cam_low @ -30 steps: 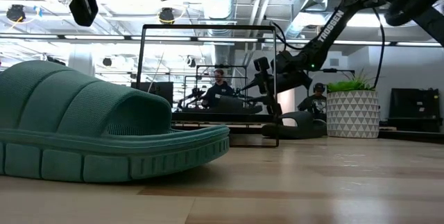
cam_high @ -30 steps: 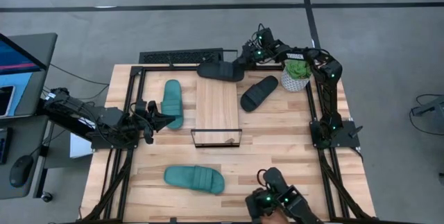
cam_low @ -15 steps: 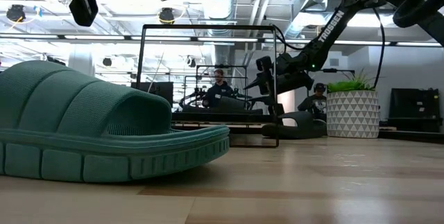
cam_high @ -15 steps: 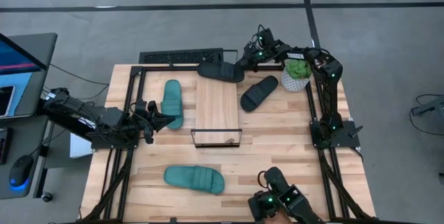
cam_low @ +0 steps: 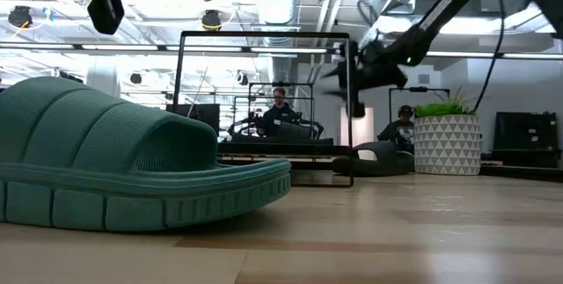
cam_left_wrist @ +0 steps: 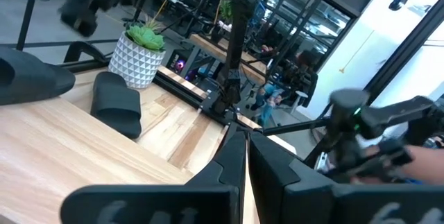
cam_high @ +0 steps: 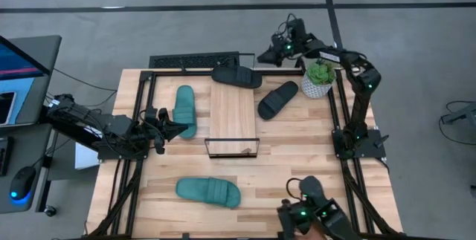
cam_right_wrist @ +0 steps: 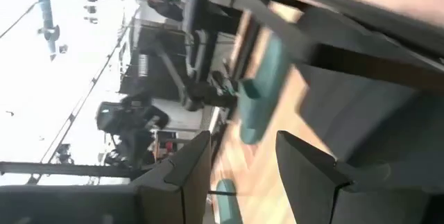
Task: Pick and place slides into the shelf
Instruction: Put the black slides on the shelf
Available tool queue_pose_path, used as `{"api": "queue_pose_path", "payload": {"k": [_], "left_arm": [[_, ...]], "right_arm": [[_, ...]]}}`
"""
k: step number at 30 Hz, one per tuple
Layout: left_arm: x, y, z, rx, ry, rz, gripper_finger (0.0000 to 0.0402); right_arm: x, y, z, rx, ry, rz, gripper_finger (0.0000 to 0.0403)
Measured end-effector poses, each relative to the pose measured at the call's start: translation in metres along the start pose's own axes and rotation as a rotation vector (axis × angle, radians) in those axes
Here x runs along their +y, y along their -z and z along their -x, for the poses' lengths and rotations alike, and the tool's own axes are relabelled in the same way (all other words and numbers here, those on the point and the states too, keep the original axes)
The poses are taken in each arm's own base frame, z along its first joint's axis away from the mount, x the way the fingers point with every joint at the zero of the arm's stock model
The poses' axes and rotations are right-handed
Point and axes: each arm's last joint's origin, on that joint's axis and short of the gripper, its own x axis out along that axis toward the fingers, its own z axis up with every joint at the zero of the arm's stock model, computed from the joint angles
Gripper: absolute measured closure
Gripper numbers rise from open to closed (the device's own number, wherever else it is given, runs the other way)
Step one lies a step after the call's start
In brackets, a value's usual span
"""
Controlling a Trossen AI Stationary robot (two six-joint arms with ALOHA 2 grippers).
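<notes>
Just below the right hand (cam_high: 262,56), fingers spread and empty, lay a black slide (cam_high: 236,76) touching the shelf (cam_high: 232,114) at its far end. Best approach, judged: descend squarely, pinch the strap. Left hand (cam_high: 178,128) waited, fingers closed, beside a teal slide (cam_high: 184,109).

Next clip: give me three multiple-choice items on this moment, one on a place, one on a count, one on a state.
1. Where does the potted plant stand?
A. far right corner of the table
B. on the shelf
C. near left corner

2. How many teal slides lie on the table?
A. one
B. two
C. four

3. What is on the shelf top?
A. a black slide
B. both teal slides
C. nothing

Answers:
1. A, it stands beside the right arm's column.
2. B, one teal slide lies left of the shelf, another near the front edge.
3. A, one lies on its far end; the other black slide lies on the table.
</notes>
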Motion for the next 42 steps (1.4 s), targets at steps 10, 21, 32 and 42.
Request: {"api": "queue_pose_path", "payload": {"k": [10,21,32,42], "left_arm": [[0.001,0.0,0.0,-0.007,-0.017,-0.003,0.0395],[0.001,0.0,0.0,-0.006,-0.018,-0.003,0.0395],[0.001,0.0,0.0,-0.006,-0.025,-0.019,0.0395],[0.003,0.003,0.0,0.019,-0.041,-0.036,0.0395]], "right_arm": [[0.102,0.013,0.041,-0.061,-0.08,0.338,0.0278],[0.193,0.084,0.06,-0.042,-0.037,0.817,0.0286],[0.222,0.169,0.042,0.125,0.536,1.062,0.0286],[0.208,0.189,0.017,0.142,0.907,0.694,0.0286]]}}
